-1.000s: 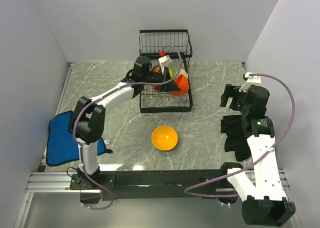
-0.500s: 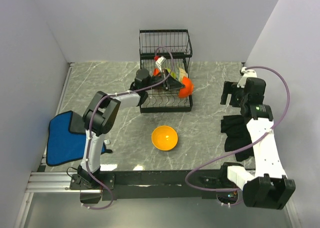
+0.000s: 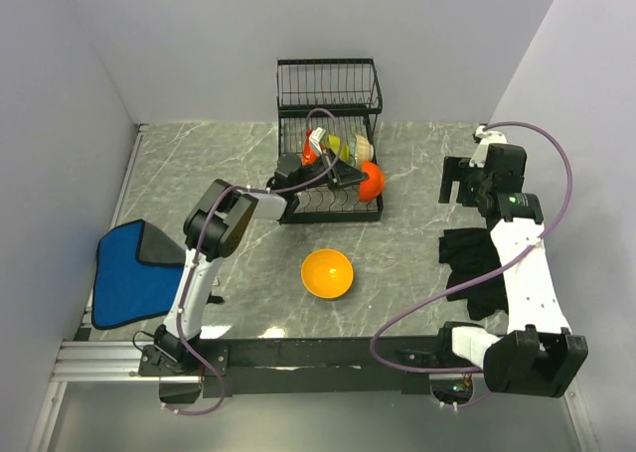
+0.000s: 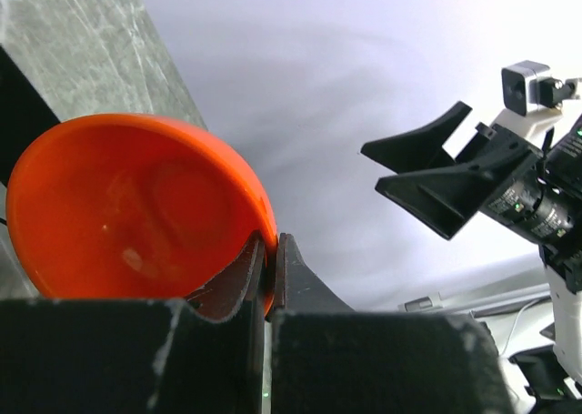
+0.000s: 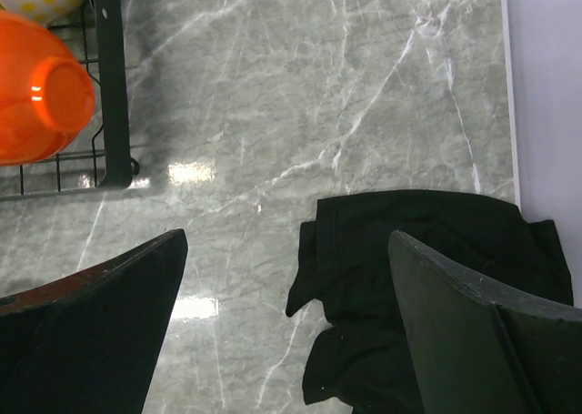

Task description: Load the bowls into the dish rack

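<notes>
Red-orange bowl [image 3: 372, 180], pinched at its rim by the left gripper [image 4: 270, 250], stays at the dish rack's [image 3: 328, 86] right edge, seemingly over the lower tier, while that arm has folded closer. The right gripper [image 5: 286, 241] gapes wide. The orange bowl [image 3: 327, 273] lies unmoved.

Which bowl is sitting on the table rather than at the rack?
The orange bowl, open side up on the table before the dish rack. The rest are at the rack, the red-orange bowl pinched by the left gripper.
</notes>
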You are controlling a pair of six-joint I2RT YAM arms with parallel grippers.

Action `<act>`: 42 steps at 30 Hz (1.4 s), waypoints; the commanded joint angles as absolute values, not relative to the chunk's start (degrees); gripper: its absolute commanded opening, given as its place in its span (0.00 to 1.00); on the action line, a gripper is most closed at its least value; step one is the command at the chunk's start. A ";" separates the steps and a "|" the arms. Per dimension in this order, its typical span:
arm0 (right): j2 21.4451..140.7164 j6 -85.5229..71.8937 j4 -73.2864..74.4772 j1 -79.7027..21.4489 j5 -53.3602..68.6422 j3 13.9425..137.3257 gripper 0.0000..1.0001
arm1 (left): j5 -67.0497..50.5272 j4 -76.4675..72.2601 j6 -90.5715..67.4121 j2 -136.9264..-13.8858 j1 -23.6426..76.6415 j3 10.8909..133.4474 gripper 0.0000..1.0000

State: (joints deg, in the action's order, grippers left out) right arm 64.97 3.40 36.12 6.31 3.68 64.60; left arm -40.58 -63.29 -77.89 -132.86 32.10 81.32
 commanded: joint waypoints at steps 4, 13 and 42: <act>65.04 4.66 36.82 6.59 2.46 67.59 1.00 | -37.44 -69.43 -79.72 -136.05 33.05 84.20 0.01; 65.65 4.22 36.39 6.68 3.16 66.97 1.00 | -36.39 -68.30 -79.01 -138.95 33.05 84.11 0.01; 68.03 3.34 34.37 6.50 4.22 68.20 1.00 | -42.18 -62.83 -78.39 -136.67 31.38 78.67 0.01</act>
